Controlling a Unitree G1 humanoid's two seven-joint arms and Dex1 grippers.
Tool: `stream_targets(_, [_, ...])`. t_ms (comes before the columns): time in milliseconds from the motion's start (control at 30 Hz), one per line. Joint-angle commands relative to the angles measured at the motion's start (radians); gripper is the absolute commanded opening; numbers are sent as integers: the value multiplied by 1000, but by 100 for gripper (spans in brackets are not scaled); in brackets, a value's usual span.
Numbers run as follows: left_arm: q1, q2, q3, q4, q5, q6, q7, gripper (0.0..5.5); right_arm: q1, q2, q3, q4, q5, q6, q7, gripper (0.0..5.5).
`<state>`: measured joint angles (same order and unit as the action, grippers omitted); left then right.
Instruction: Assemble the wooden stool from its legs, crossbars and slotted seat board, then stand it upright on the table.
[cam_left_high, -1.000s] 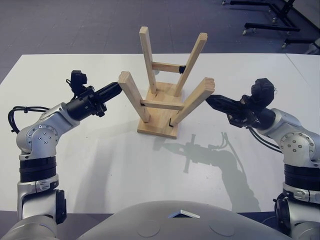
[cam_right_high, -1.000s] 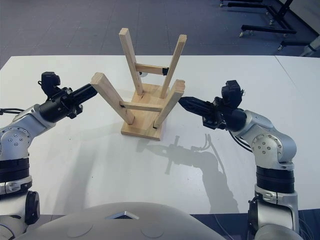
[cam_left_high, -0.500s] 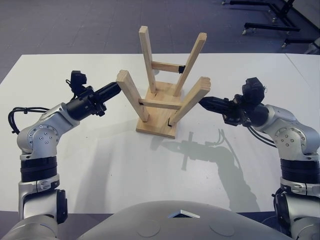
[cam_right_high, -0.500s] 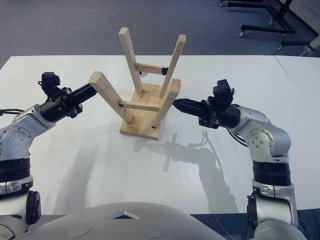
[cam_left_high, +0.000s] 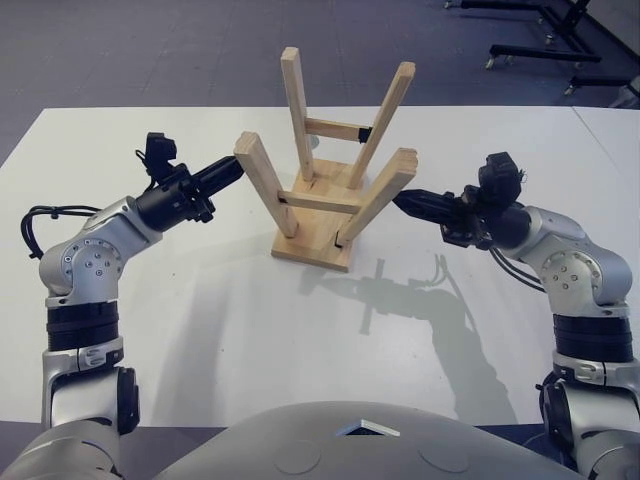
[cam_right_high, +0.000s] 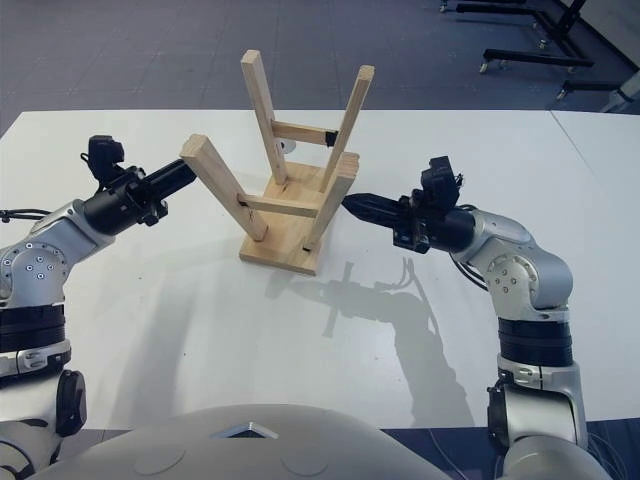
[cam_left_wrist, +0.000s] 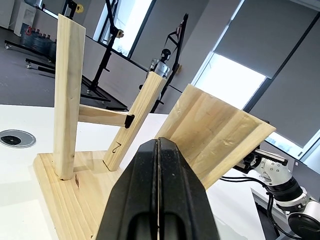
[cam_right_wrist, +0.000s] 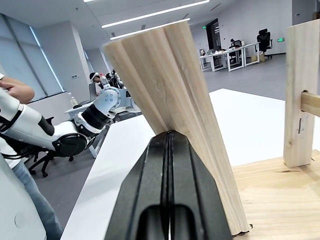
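The wooden stool (cam_left_high: 330, 190) stands upside down at the table's middle. Its seat board (cam_left_high: 312, 252) lies flat and four legs point up, joined by crossbars (cam_left_high: 322, 203). My left gripper (cam_left_high: 236, 170) is shut, and its tip touches the upper end of the near left leg (cam_left_high: 265, 187). In the left wrist view the shut fingers (cam_left_wrist: 158, 165) press on that leg (cam_left_wrist: 215, 135). My right gripper (cam_left_high: 400, 200) is shut too, its tip against the near right leg (cam_left_high: 380, 195). The right wrist view shows its tip (cam_right_wrist: 170, 135) on the leg (cam_right_wrist: 172, 80).
The white table (cam_left_high: 200, 340) spreads wide in front of the stool and to both sides. A round grommet (cam_left_wrist: 15, 138) sits in the tabletop behind the stool. Wheeled stand bases (cam_left_high: 540, 50) are on the dark floor far back right.
My right gripper has moved left until its tip meets the near right leg. The stool has shifted slightly left. My left gripper edged forward and stays on the near left leg.
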<state>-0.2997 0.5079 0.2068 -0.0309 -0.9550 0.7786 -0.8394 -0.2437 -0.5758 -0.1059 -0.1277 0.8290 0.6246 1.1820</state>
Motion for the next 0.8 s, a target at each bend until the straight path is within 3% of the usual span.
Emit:
stream_targets(33, [-44, -56, -102, -28, -12, 40, -75, 1, -72, 45, 82, -7, -32, -8, 1, 0])
stream_targets(267, [-12, -61, -98, -28, 4, 28, -73, 1, -42, 20, 40, 8, -47, -30, 3, 0])
stream_targets(467, [32, -62, -35, -6, 21, -4, -41, 1, 52, -17, -66, -7, -30, -44, -23, 0])
stream_targets(800, [139, -63, 82, 10, 45, -59, 22, 1, 151, 55, -224, -111, 66, -61, -201, 0])
